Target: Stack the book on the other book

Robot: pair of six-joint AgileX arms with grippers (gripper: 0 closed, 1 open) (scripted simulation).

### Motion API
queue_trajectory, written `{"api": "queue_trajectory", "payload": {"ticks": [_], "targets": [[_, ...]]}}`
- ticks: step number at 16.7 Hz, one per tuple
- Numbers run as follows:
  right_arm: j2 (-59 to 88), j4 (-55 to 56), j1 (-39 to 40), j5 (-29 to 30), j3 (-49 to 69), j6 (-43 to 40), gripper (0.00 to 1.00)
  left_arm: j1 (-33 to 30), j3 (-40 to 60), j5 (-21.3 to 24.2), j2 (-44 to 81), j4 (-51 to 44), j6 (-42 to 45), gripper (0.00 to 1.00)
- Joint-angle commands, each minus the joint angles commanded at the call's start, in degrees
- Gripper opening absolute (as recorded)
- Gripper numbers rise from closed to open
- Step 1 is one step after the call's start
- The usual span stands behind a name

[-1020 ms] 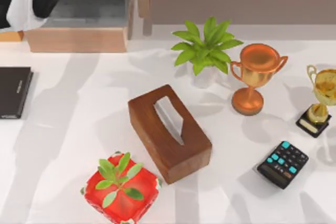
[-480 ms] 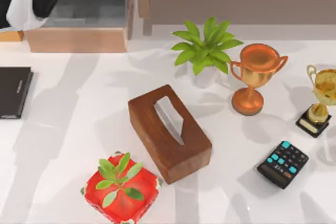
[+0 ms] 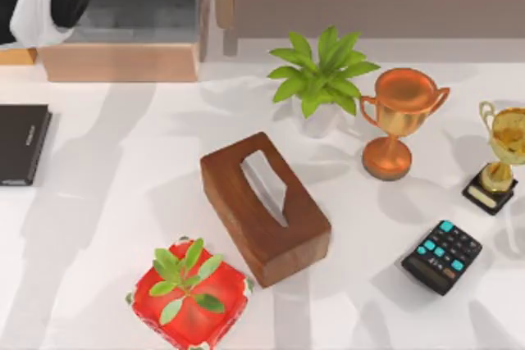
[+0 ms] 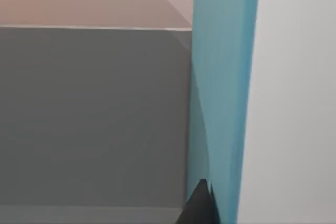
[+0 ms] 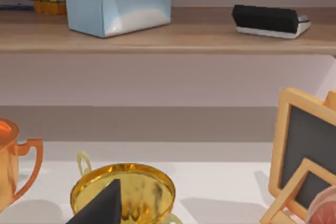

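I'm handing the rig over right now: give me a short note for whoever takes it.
Left tool: a dark tip shows against the teal-blue book, which fills the left wrist view close up; grip unclear.
Right tool: hovers near the gold trophy on the right side; idle.
Black book: flat at the table's left edge, nothing on it.
Done: no stacking.
Left: set the teal-blue book on the black book.
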Motion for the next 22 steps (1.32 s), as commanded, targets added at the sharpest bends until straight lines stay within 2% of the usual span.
{"api": "queue_trajectory", "payload": {"ticks": [10,13,17,22], "targets": [[0.0,0.0,0.0,0.0,0.0,0.0,1.00,-0.1,-1.4,-0.3,-2.5,-1.1,0.1,0.00],[0.0,0.0,0.0,0.0,0.0,0.0,1.00,0.5,-4.0,2.5,-5.6,0.4,3.6,0.00],[0.0,0.0,0.0,0.0,0.0,0.0,1.00,3.6,-11.6,10.7,-15.1,4.8,16.7,0.00],[0.0,0.0,0.0,0.0,0.0,0.0,1.00,10.9,-24.5,22.8,-29.4,9.5,43.1,0.00]]}}
